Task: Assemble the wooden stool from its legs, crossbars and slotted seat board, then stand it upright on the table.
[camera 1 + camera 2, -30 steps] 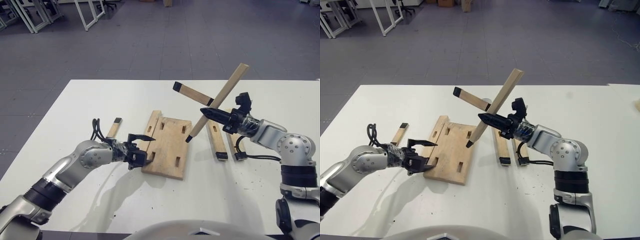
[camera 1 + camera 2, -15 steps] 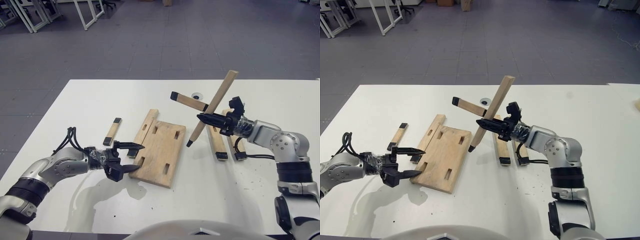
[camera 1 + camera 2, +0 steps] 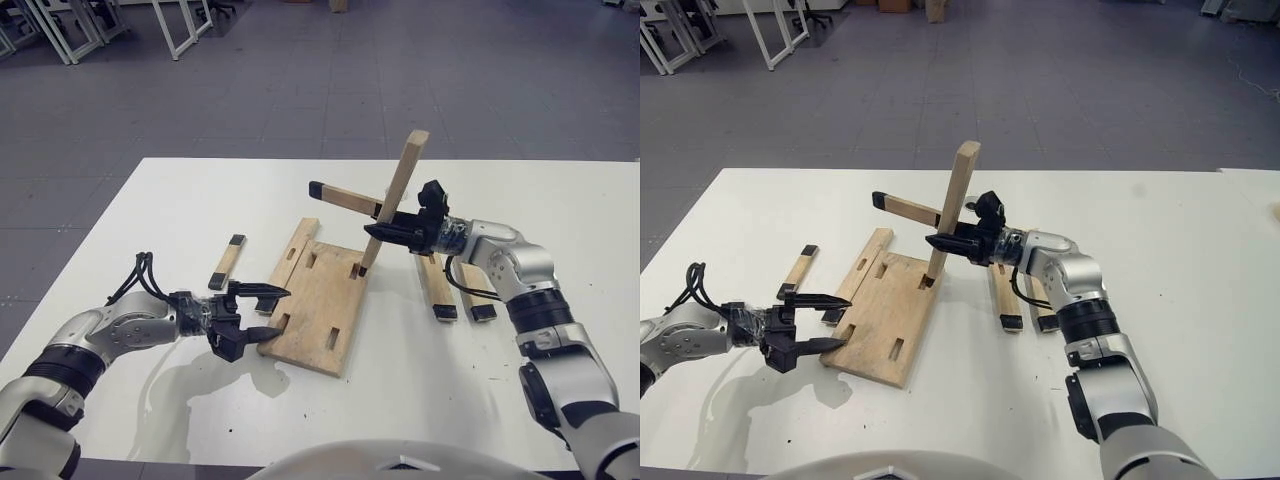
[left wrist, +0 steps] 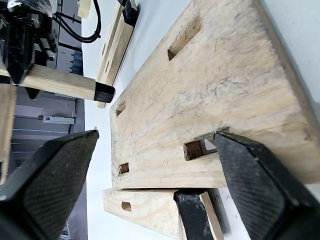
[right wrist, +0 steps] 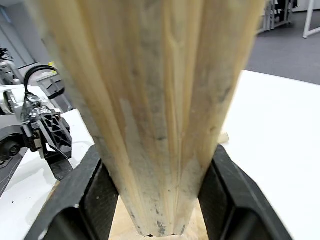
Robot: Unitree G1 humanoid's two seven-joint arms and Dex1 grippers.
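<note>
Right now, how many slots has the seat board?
4 slots in the seat board: two at the far end, one at the held leg's tip; two at the near end by the left hand.

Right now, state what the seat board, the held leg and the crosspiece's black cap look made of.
Seat board: pale bare wood, apparently unvarnished; grain and rough-cut slots show.
Leg in the right gripper: same pale wood, streaky grain visible.
Black cap: matte, perhaps rubber or plastic; the look leaves it open.
</note>
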